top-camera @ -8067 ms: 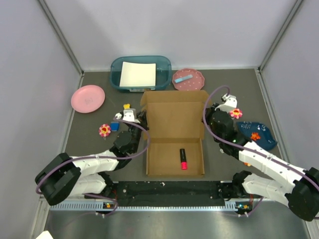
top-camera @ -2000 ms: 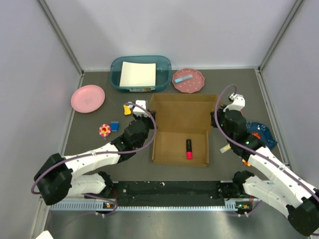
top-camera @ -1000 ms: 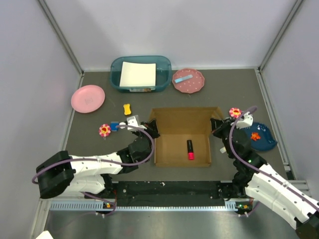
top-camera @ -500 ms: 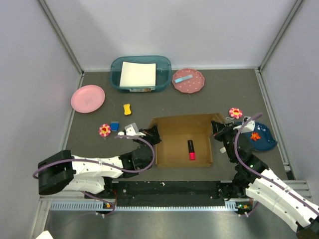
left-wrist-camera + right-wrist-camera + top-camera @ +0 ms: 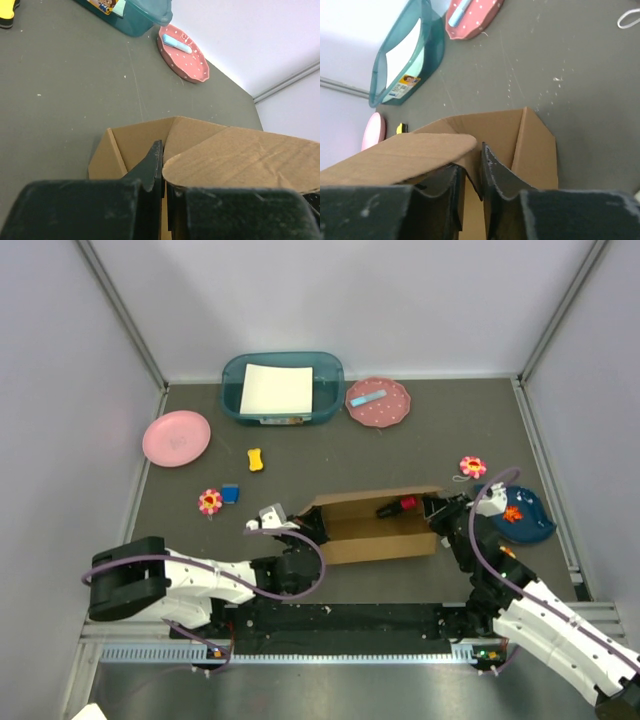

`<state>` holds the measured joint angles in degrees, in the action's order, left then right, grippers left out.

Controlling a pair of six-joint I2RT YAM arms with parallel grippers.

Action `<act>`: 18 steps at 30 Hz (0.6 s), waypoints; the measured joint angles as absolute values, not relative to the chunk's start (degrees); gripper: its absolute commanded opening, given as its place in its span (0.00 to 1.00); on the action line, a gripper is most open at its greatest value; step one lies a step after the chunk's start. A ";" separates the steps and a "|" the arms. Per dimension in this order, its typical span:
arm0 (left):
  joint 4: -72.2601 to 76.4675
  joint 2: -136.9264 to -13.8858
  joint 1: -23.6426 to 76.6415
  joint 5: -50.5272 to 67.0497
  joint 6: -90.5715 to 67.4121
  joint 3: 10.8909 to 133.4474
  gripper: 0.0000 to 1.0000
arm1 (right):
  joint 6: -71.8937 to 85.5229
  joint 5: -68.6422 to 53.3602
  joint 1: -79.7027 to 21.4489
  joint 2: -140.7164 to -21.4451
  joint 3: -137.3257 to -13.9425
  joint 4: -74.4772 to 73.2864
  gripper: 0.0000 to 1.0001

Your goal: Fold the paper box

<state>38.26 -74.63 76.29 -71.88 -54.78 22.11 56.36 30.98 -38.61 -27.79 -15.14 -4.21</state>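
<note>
The brown cardboard paper box (image 5: 372,530) sits tilted up near the front of the table, its open side facing away, with a red and black marker (image 5: 396,506) at its back edge. My left gripper (image 5: 312,524) is shut on the left end of the box's raised lid. My right gripper (image 5: 436,508) is on the right end of the raised lid. A rounded flap (image 5: 240,160) covers part of the left wrist view, and a like flap (image 5: 405,152) shows in the right wrist view.
A teal bin (image 5: 282,387) with a white sheet and a pink dotted plate (image 5: 378,400) stand at the back. A pink plate (image 5: 176,437) is at the left, a blue dish (image 5: 525,515) at the right. Small toys (image 5: 220,497) and a flower (image 5: 472,466) lie around.
Both arms have drawn back toward the near edge, pulling the box with them. The box has tipped up from flat toward its back, and the marker has slid to its back edge.
</note>
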 measured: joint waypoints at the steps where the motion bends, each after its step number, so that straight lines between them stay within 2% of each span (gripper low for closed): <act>1: 37.54 -74.85 76.64 -72.60 -55.61 22.35 0.00 | 56.82 30.87 -38.63 -27.35 -15.18 -5.17 0.27; 6: 32.67 -75.05 78.15 -75.40 -59.64 23.14 0.00 | 57.21 29.45 -39.03 -25.50 -16.45 -14.31 0.37; 18: 20.34 -75.85 79.96 -79.37 -67.57 25.80 0.00 | 52.38 27.51 -39.38 -20.36 -24.36 -38.68 0.45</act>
<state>20.34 -75.85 79.96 -79.37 -67.57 25.80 52.38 27.51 -39.38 -20.36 -24.36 -38.68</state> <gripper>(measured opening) 0.022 0.440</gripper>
